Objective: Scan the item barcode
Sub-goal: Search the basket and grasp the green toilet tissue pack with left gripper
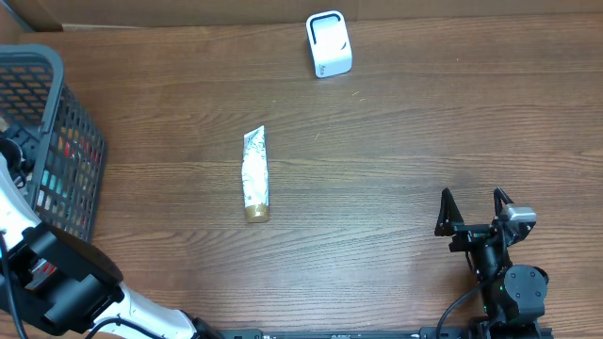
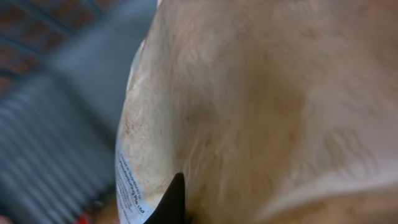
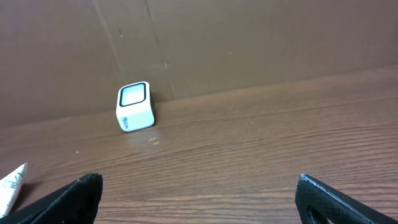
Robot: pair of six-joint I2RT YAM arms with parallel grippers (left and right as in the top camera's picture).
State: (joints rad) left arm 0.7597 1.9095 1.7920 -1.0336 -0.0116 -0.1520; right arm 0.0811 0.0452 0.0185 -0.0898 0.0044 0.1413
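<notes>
- Reaching down into the black basket [image 1: 57, 104] at the left side of the table [image 1: 396, 141], the left gripper [image 2: 176, 205] is squeezed closed. A tan pack [image 2: 261, 93] fills its camera and sits right against the one dark finger that shows. I cannot tell if the pack is really pinched.
- The job right now looks like getting this pack out of the basket, so it can go to the white scanner [image 1: 329, 43] at the far edge of the table.
- To do it well, lift slow and straight up, so the pack does not catch on the basket wall. If it slips, let go and grab it again nearer the middle, not on a loose corner.
- Look for the bars. A white label [image 2: 127, 186] with small print sits at the pack's lower left edge in the wrist view. No bars show there, so the pack may need a turn before it faces the scanner's window.
- The pack's edge runs top to bottom in the wrist view, so its long side seems to go that way too. It is too close and blurry to say which end is the top.
- A tube [image 1: 255, 175] lies flat in the middle of the table, well apart from the scanner. Its long side runs from the far edge toward the robot. The brown cap end points at the robot.
- The right gripper [image 1: 472, 198] is wide open and holds nothing.
</notes>
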